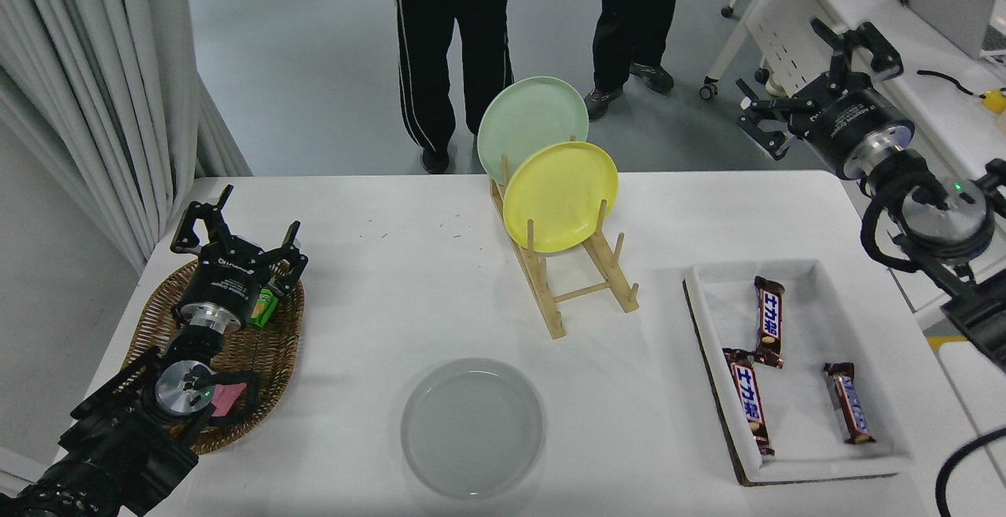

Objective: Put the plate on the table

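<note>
Light-grey, round, shallow-rimmed plate (471, 427) lies flat on the table (377, 281); right tool (817, 69) spread.

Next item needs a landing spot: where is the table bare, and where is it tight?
Bare: the table between the basket and the rack, above the grey plate, and the strip between plate and tray. Crowded: the left side, where the parked left gripper sits over the basket.

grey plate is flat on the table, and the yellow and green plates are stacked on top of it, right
Not quite. The grey plate does lie flat on the table, but the head view shows the yellow plate and green plate standing upright in the wooden rack.
</note>
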